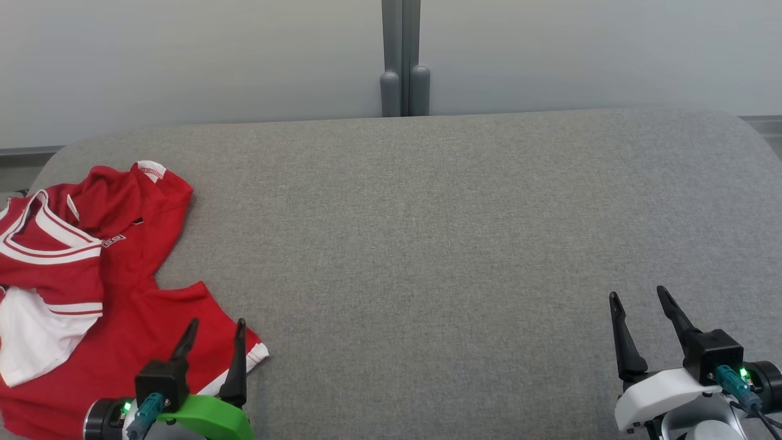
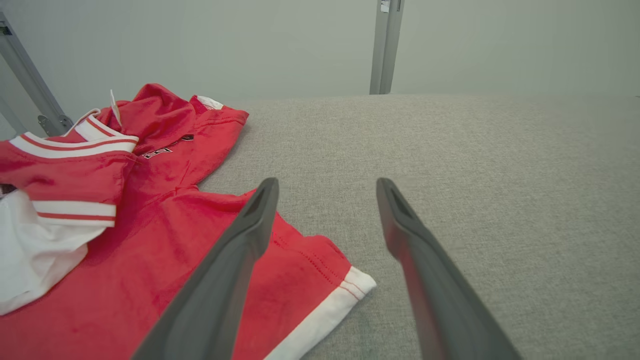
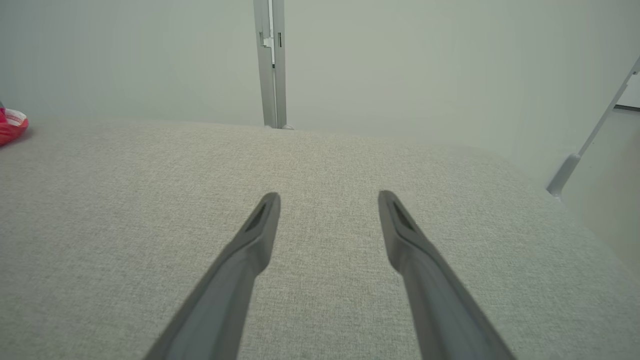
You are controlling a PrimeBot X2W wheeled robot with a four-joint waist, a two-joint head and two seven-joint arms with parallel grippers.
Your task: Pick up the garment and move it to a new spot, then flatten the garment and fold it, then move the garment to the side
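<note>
Black fingers of the left gripper stand spread wide with nothing between them, low at the left of the head view, behind a green cuff on that wrist. They hang over the near right corner of a red jersey. In the left wrist view one finger crosses the red cloth and the other crosses bare grey upholstery, with the white-banded hem corner lying between and below them. Neither fingertip touches the cloth.

The jersey lies crumpled at the left end of the grey fabric surface, running off the left edge of the head view. Its white-and-red striped collar sits toward the far left, a white panel shows below it, and one sleeve with a white cuff reaches toward the back edge.

Well apart, at the lower right of the head view, the right gripper is likewise spread and empty, its fingers above bare grey fabric ahead of a white housing. In the right wrist view a small bit of red cloth shows at the far left edge.

Behind the surface stands a pale wall, with a grey vertical post at its middle.
</note>
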